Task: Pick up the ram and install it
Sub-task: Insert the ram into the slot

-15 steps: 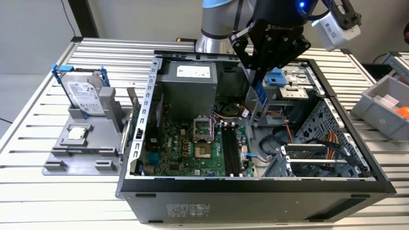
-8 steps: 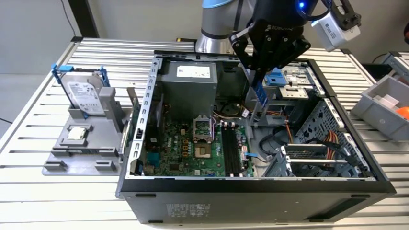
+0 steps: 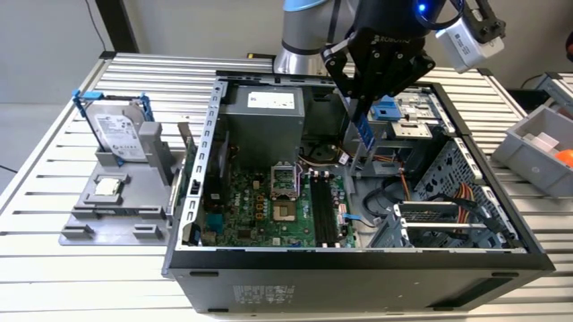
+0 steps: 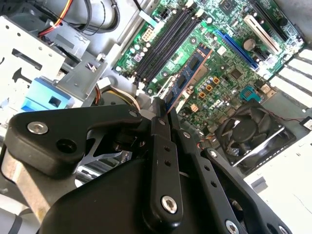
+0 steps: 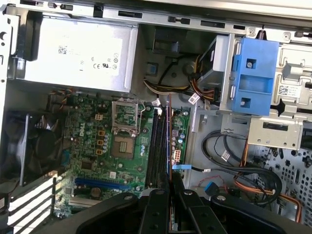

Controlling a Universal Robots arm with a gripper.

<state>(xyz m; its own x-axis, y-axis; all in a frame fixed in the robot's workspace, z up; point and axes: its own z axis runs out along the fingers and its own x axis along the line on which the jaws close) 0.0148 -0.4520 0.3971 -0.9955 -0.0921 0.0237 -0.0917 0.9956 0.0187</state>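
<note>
The ram (image 3: pixel 366 131) is a thin blue-green stick hanging down from my gripper (image 3: pixel 358 100), which is shut on its upper end above the open computer case (image 3: pixel 192 201). In the second wrist view the ram (image 4: pixel 193 72) juts out from between the black fingers (image 4: pixel 159 122), its chips facing the camera, over the green motherboard (image 4: pixel 229 73). In the first wrist view the ram (image 5: pixel 170 141) appears edge-on as a thin line beside the black memory slots (image 5: pixel 157 146). The slots (image 3: pixel 324 209) lie well below the ram, nearer the case's front.
On a grey fixture (image 3: pixel 107 221) at the exterior view's left stand a silver hard drive in a blue frame (image 3: pixel 117 127) and a small square processor chip (image 3: pixel 109 186). Inside the case are the power supply (image 5: pixel 73 53), a fan (image 5: pixel 29 146), a blue bracket (image 5: pixel 253 78) and cables (image 5: pixel 243 170). A grey bin (image 3: pixel 537 151) sits at the right.
</note>
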